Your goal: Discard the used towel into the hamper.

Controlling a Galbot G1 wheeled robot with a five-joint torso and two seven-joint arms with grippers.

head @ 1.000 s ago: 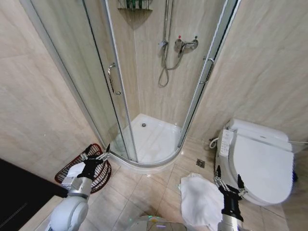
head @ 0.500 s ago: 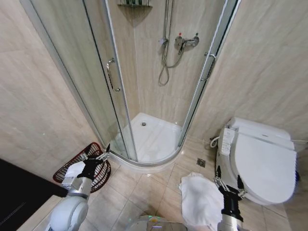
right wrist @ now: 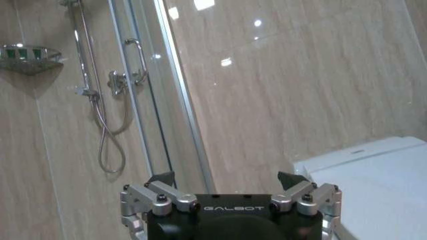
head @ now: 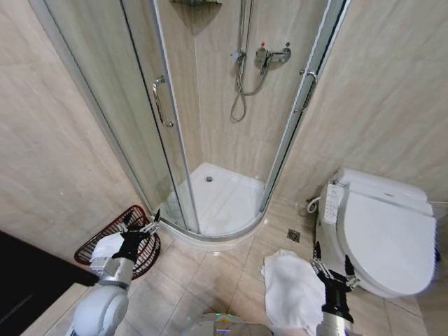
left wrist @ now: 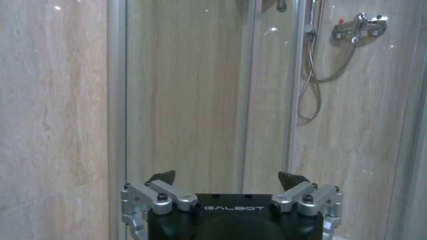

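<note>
The used towel [head: 290, 288] lies crumpled and white on the tiled floor beside the toilet. The hamper [head: 134, 211], a reddish-brown open-weave basket, stands at the left wall next to the shower, with something white [head: 105, 246] inside it. My left gripper [head: 138, 225] is held open in front of the hamper's near side, holding nothing. My right gripper [head: 331, 260] is open just right of the towel, between it and the toilet. Both wrist views show the open fingers, left [left wrist: 227, 177] and right [right wrist: 227, 177], pointing at the shower and wall.
A curved glass shower cabin [head: 210, 196] with a raised white tray fills the corner ahead. A white toilet [head: 385, 234] with closed lid stands at the right. A floor drain [head: 293, 236] sits between them. A dark counter edge [head: 28, 287] is at the lower left.
The whole picture has shifted slightly, so the camera has moved. Both arms, the towel and the hamper keep their places.
</note>
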